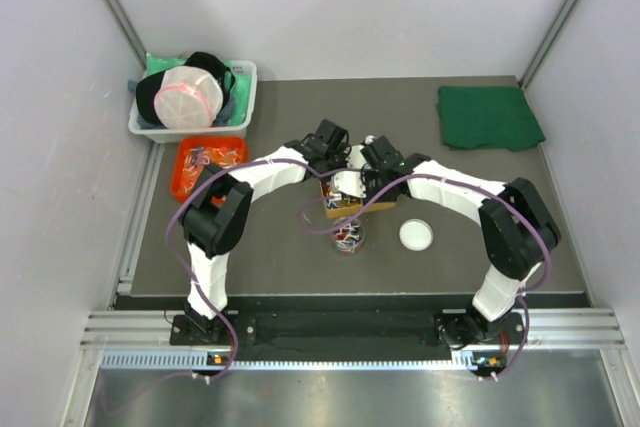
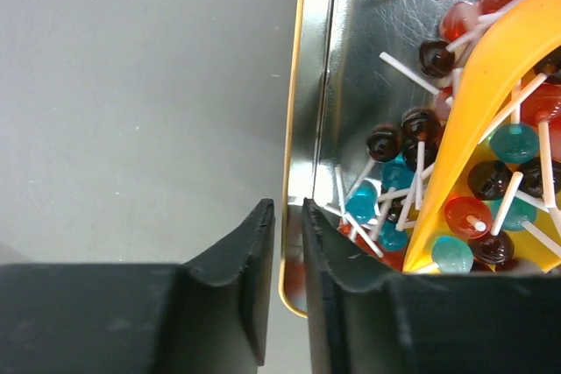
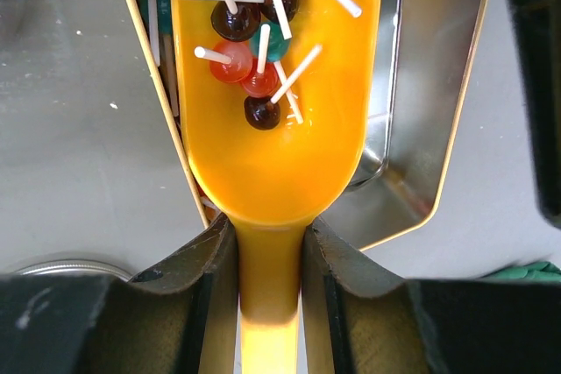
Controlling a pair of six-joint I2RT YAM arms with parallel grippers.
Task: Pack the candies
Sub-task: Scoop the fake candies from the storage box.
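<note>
gripping the narrow handle of the orange scoop [image 3: 272,164], our right gripper [image 3: 270,238] has a finger pressed against each side of it. we see the scoop's bowl lying inside the open metal tin [image 3: 434,120], loaded with a small heap of candies [image 3: 248,50]: tiny lollipops in red, teal and dark brown, white sticks pointing every way. more of them lie loose in the tin beside the scoop. our left gripper [image 2: 287,221] straddles the tin's yellow-edged wall, one finger outside and one inside, with a narrow gap between them; we cannot tell whether they press the wall or stand just off it. from above, both arms meet over the tin at the middle of the dark table [image 1: 480,227]. just nearer the bases stands a small clear jar [image 1: 348,235] with candies in it, a white lid [image 1: 417,235] to its right. an orange tray [image 1: 181,190] with more candies sits at the left, near a white basket [image 1: 247,97]; a green cloth [image 1: 488,115] lies far right.
</note>
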